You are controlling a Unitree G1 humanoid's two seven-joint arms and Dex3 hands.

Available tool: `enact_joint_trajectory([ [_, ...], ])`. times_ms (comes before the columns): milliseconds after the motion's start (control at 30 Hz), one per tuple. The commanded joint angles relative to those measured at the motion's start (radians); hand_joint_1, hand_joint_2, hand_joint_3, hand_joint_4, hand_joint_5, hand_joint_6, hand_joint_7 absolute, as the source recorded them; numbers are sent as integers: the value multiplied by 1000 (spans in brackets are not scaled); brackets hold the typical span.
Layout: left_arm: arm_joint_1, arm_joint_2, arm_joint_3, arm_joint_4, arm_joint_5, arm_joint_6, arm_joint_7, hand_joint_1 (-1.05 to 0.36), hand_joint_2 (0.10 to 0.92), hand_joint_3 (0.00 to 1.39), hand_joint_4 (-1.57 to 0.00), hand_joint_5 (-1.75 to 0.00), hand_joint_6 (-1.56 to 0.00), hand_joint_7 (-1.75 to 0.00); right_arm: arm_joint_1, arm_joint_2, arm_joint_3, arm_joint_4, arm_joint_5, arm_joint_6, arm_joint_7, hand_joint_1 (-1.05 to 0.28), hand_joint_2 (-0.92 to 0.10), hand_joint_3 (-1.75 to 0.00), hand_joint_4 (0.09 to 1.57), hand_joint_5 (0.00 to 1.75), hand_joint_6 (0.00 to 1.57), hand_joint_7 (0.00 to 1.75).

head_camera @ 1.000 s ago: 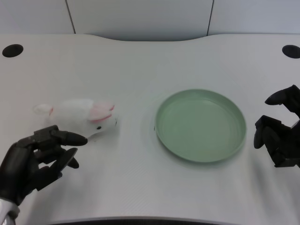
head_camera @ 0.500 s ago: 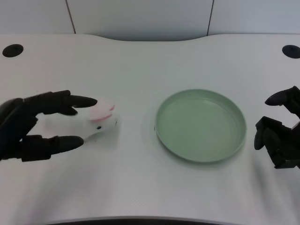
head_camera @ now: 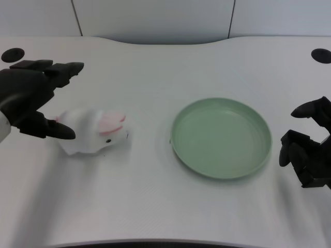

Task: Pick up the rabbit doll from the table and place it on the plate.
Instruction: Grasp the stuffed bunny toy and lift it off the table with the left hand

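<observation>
The white rabbit doll (head_camera: 95, 131) with pink ears lies on the white table, left of centre, its head toward the plate. The green plate (head_camera: 221, 138) sits to its right, with nothing on it. My left hand (head_camera: 32, 95) hovers over the doll's rear end at the far left, fingers spread apart. Its thumb lies by the doll's tail side and the other fingers reach out above and behind the doll. Nothing is in its grasp.
My right hand (head_camera: 308, 149) waits at the right edge beside the plate. Two dark round holes (head_camera: 12, 54) (head_camera: 321, 55) mark the table's far corners. A wall panel runs behind the table's back edge.
My left hand has risen from the near-left table edge and swung back to the far left, fingers opening wide. The doll has stayed where it lay.
</observation>
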Motion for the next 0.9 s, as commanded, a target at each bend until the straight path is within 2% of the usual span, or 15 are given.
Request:
enact_joint_trajectory([
  [33,-72,-4,-50,90,-5,49,-46,-963,915,40,1,1,-21,0,14,-4,-4,-17,8,-2,-1,15,31,-1745,1088,1575,821,1542],
  [100,-113,-16,-83,143,-6,70,-60,-969,919,35,1,1,-14,-1,14,-5,-4,-15,6,-8,2,10,33,-1744,1086,1573,822,1543],
  [233,-191,-42,-163,249,25,115,-67,-1009,921,44,1,1,-1,0,17,-5,-9,-21,17,1,4,3,32,-1740,1093,1569,826,1544],
  [400,-274,-74,-225,394,16,116,-89,-1040,921,45,1,1,1,1,21,-5,-12,-23,18,-7,11,-34,41,-1730,1098,1559,834,1541],
  [500,-285,-73,-237,412,7,110,-82,-1044,921,46,1,1,1,1,22,-4,-13,-23,18,-7,11,-37,40,-1727,1099,1557,835,1540],
  [600,-350,-132,-265,535,-17,120,-153,-1047,902,31,1,1,-16,-8,32,-6,-12,-40,10,-9,5,-6,35,-1738,1110,1564,825,1529],
  [700,-378,-149,-280,591,-31,115,-162,-1048,892,21,1,1,-34,-19,34,-7,-12,-45,9,-6,3,20,33,-1745,1113,1570,820,1521],
  [800,-407,-177,-295,656,-40,125,-184,-1048,879,10,1,1,-45,-25,44,-8,-12,-70,17,15,-1,41,26,-1739,1102,1584,816,1525],
  [900,-426,-195,-316,706,-36,111,-180,-1048,876,7,1,1,-52,-29,54,-9,-11,-93,17,26,-6,43,29,-1742,1098,1600,816,1537],
])
